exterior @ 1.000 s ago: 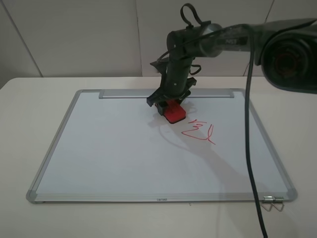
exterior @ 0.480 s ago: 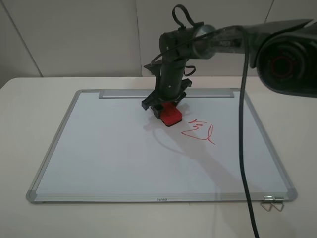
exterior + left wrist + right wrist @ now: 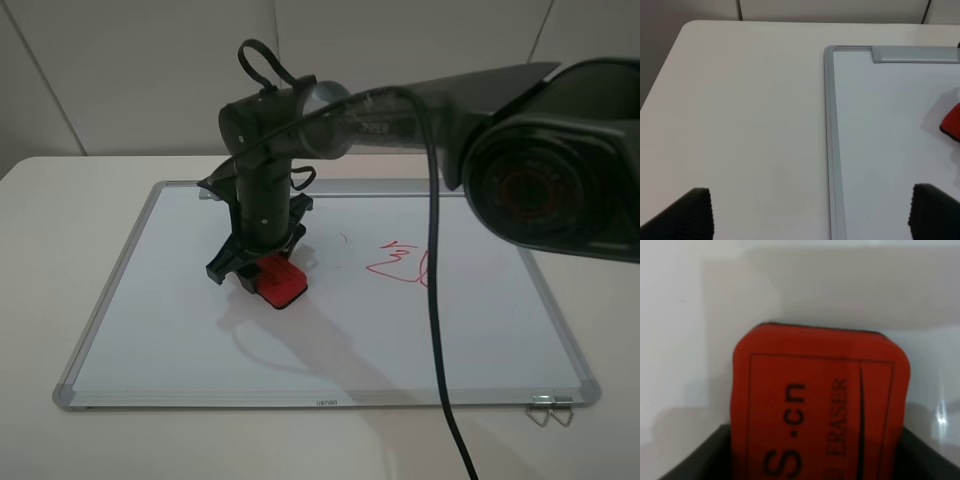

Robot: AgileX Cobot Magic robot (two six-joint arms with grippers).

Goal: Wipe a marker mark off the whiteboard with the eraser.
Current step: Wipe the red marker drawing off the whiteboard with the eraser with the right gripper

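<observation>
Eraser (image 3: pixel 282 284) is clamped by R gripper (image 3: pixel 262 275) over whiteboard (image 3: pixel 180 340), left of marker mark (image 3: pixel 395 264); L gripper (image 3: pixel 812 212) jaws are apart.

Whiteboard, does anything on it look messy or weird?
A red scribble sits on the whiteboard, with a faint smudge beside it. A bent wire clip pokes off the near right corner. The right end effector holds the eraser well left of the scribble.

Red eraser (image 3: pixel 820 405) (black lettering) gripped by the hand (image 3: pixel 815 465), whiteboard (image 3: pixel 680 340) behind.
</observation>
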